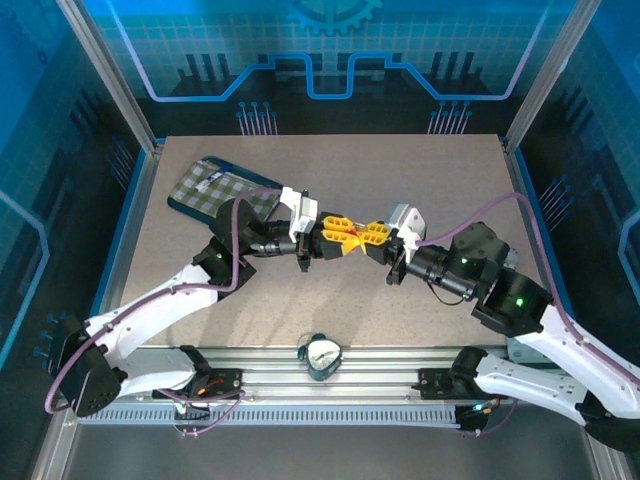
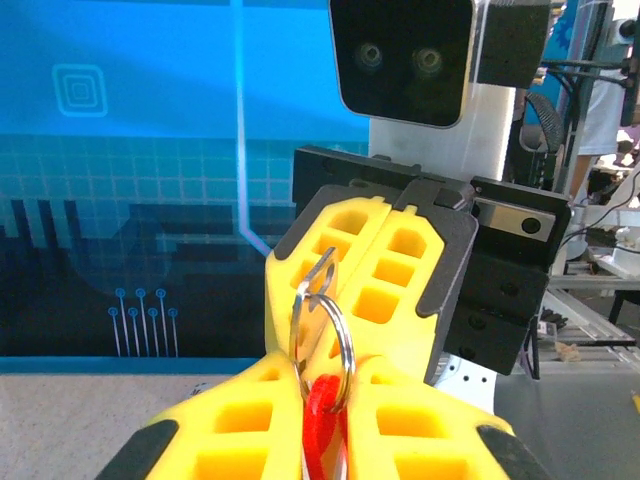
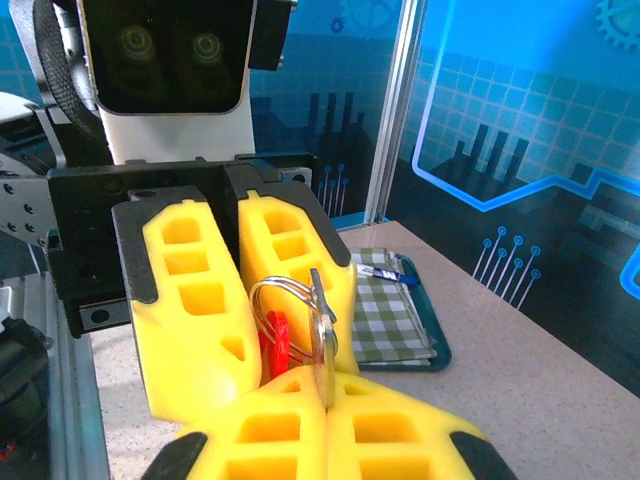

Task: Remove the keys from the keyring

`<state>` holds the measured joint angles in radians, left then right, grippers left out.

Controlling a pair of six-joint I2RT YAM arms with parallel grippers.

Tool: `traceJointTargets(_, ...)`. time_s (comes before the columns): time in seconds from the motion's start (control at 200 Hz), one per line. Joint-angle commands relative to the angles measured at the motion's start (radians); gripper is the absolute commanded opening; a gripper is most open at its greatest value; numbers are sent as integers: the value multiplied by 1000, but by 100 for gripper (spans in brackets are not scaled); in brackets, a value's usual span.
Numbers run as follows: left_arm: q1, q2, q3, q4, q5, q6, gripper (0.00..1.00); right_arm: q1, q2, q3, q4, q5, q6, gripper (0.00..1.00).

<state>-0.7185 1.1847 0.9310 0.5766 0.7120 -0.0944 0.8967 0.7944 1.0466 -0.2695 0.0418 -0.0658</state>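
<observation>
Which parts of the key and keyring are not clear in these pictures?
Top view: keyring too small to make out.
Left wrist: keyring's lower part hidden in left gripper, cut by bottom edge.
Right wrist: key shaft hidden in right gripper.

A green checked cloth (image 1: 213, 190) lies in a teal tray (image 3: 441, 351) at the table's (image 1: 420, 180) far left corner; a small round clock (image 1: 322, 354) stands at the table's near edge.

Yellow with black backing: left pincer (image 1: 347, 238), right pincer (image 1: 371, 232). Also bright red plastic tag (image 2: 320, 415), thin silver metal ring (image 2: 349, 350), small silver-grey metal key (image 3: 324, 350); green-and-white checked cloth (image 1: 215, 190); speckled beige tabletop (image 1: 420, 180).
</observation>
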Motion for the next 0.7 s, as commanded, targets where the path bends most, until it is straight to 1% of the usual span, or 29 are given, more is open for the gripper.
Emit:
traceJointTargets(0.0, -1, -42, -7, 26, -47, 33, 0, -4, -11, -17, 31, 107, -64, 0)
traceJointTargets(0.065, -2, -43, -6, 23, -50, 38, 0, -5, -11, -22, 41, 110, -63, 0)
traceJointTargets(0.135, -1, -46, -6, 20, -71, 49, 0, -14, -3, -12, 38, 86, -25, 0)
traceJointTargets(0.26, -10, -63, -6, -24, -119, 106, 0, -28, 56, 80, -80, 52, 49, 0)
traceJointTargets(0.36, -35, -95, 6, -137, -184, 225, 0, -44, 100, 146, -193, 39, 97, 0)
traceJointTargets(0.455, -59, -128, 16, -247, -258, 340, 0, -69, 111, 175, -268, 19, 137, 0)
traceJointTargets(0.58, -75, -157, 27, -350, -296, 425, 0, -110, 125, 208, -337, -27, 179, 0)
traceJointTargets(0.695, -76, -175, 29, -388, -301, 453, 0, -124, 141, 230, -377, -50, 179, 0)
